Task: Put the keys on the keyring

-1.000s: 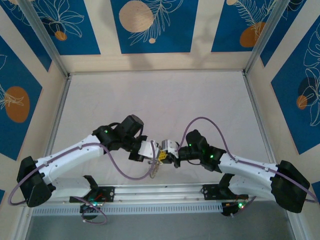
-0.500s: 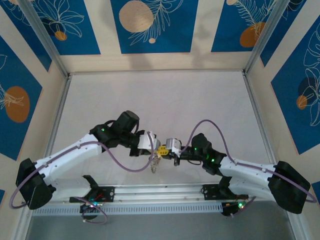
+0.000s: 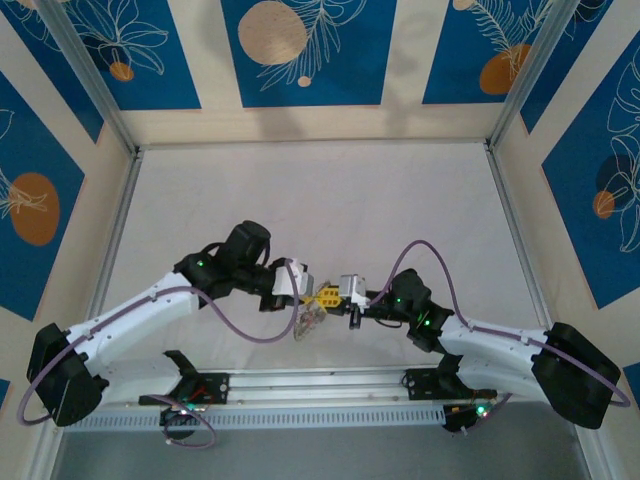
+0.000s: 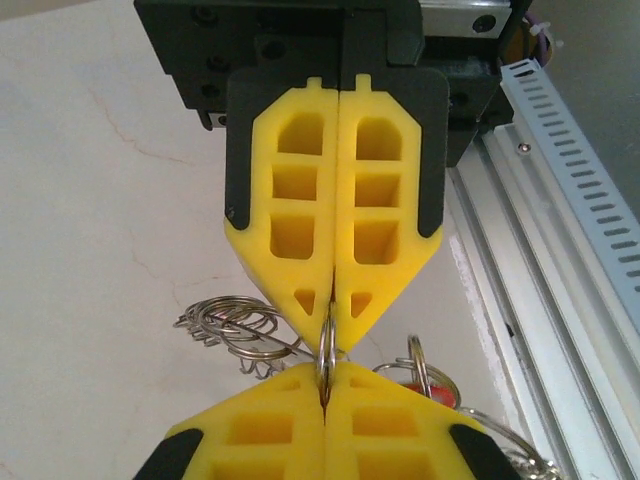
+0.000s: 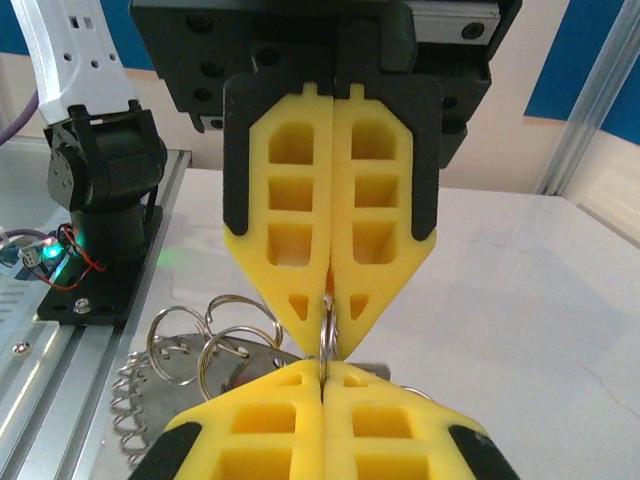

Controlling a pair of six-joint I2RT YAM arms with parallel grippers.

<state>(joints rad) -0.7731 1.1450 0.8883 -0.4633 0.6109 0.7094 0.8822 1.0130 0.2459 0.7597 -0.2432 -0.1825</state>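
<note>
- Tips of my left gripper are squeezed together on a thin loop of the keyring.
- My right gripper pinches the same loop.
- It dangles between them, near middle.

Bright, even, diffuse light falls from overhead, so the pale counter in the top view carries only faint, soft-edged shadows beneath the arms and no hot glare, though the small things at its middle are too tiny to resolve. In both wrist views the yellow jaws are saturated and crisp, those at the bottom edge slightly soft, and the keyring shows small bright glints. The right wrist view's background is mildly blurred, with a green lamp glow at the left.
</note>
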